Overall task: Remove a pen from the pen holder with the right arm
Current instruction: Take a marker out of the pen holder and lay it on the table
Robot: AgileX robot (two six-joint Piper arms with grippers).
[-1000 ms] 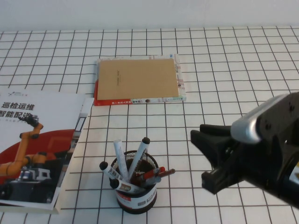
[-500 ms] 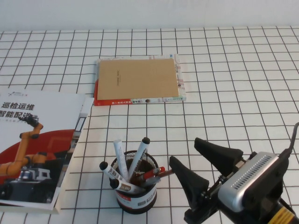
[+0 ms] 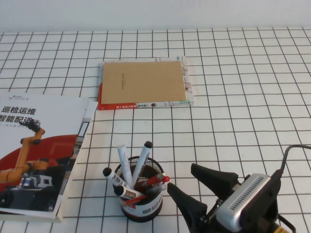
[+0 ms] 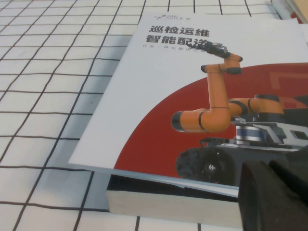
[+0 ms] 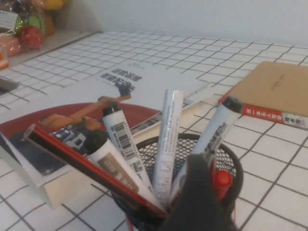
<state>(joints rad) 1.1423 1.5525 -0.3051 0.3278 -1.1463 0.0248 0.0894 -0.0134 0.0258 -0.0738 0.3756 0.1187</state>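
Note:
A black mesh pen holder (image 3: 142, 208) stands near the table's front edge, holding several pens: white markers with black caps (image 3: 141, 162) and a red pen (image 3: 156, 182) leaning right. My right gripper (image 3: 181, 177) is open just right of the holder, low at the front, one finger close to the red pen's tip and nothing between the fingers. In the right wrist view the holder's rim (image 5: 230, 159) and the red pen (image 5: 222, 183) sit right behind one dark finger (image 5: 197, 197). My left gripper (image 4: 275, 198) hangs in front of the near edge of the robot booklet (image 4: 183, 86).
A white and red robot booklet (image 3: 34, 145) lies left of the holder. A brown-covered book (image 3: 143, 83) lies further back in the middle. The checked tabletop (image 3: 252, 97) stretches to the right and back.
My right gripper has dropped low and swung left toward the holder, its fingers spreading wider. The red pen's tip now sits a little further left.

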